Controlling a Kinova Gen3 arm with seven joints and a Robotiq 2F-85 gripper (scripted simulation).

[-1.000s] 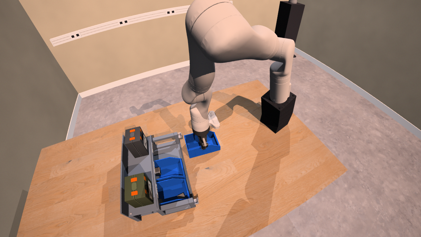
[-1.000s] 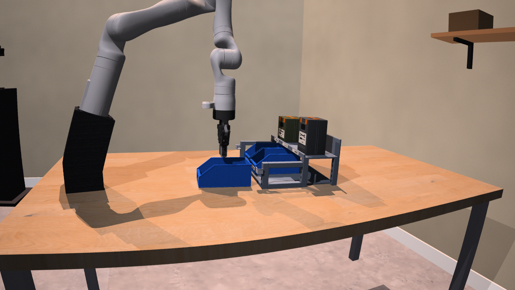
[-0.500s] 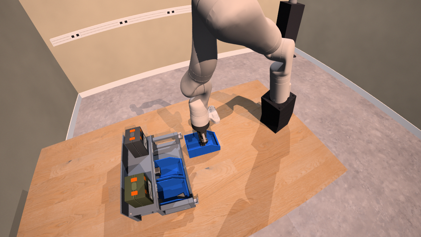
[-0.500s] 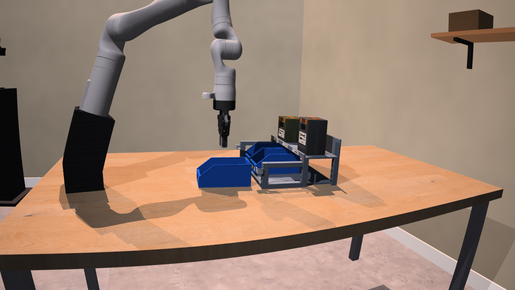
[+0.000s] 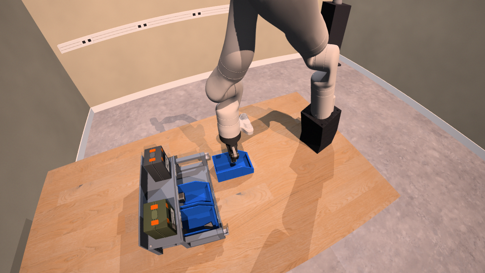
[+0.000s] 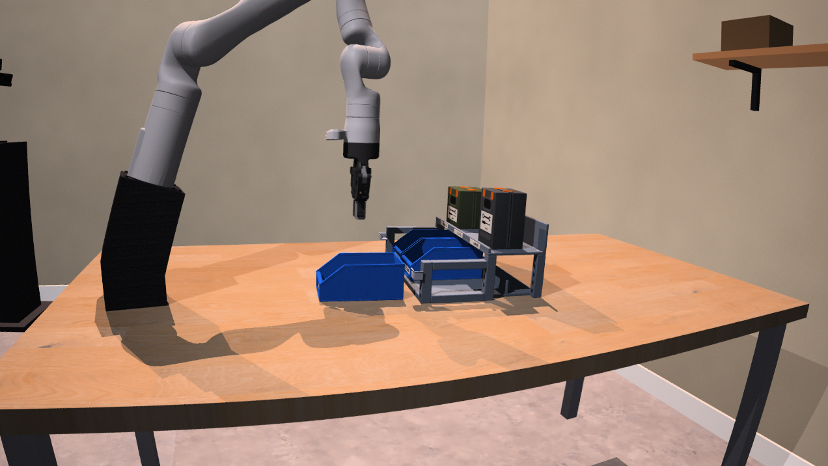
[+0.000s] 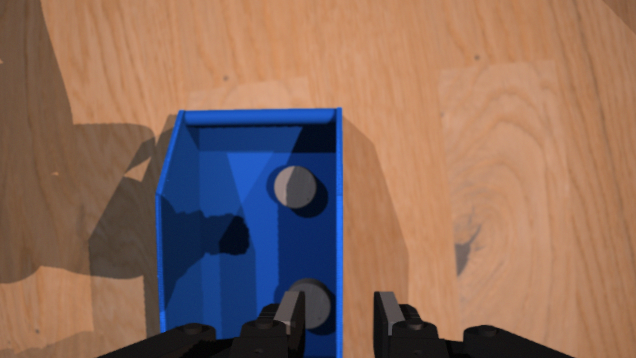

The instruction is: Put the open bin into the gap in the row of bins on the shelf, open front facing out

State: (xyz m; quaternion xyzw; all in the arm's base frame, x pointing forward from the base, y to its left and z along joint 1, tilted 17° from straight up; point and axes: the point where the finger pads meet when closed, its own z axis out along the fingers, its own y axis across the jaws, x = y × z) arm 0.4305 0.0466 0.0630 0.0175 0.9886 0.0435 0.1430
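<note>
The claw point(image 6: 359, 215) is held partly apart, empty, above the blue bin point(image 6: 360, 276) on the counter point(image 6: 579, 301). If the side wall is gripped off-centre (fingers straddle it), the bin could be tipped and its discs point(image 7: 295, 186) spilled.

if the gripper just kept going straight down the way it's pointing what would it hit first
Most likely the side wall of the blue bin: the gripper hangs above it, pointing down, open and empty, fingers straddling that wall. Depth is unclear; it might slip astride it.

Open bin point(image 6: 360, 276) on table point(image 6: 608, 301), just beside shelf rack point(image 6: 427, 283) w/ 2 bins point(image 5: 195, 205) in lower row; 2 cases point(image 5: 156, 193) on top board. Gripper point(image 6: 359, 214) above open bin, apart.
</note>
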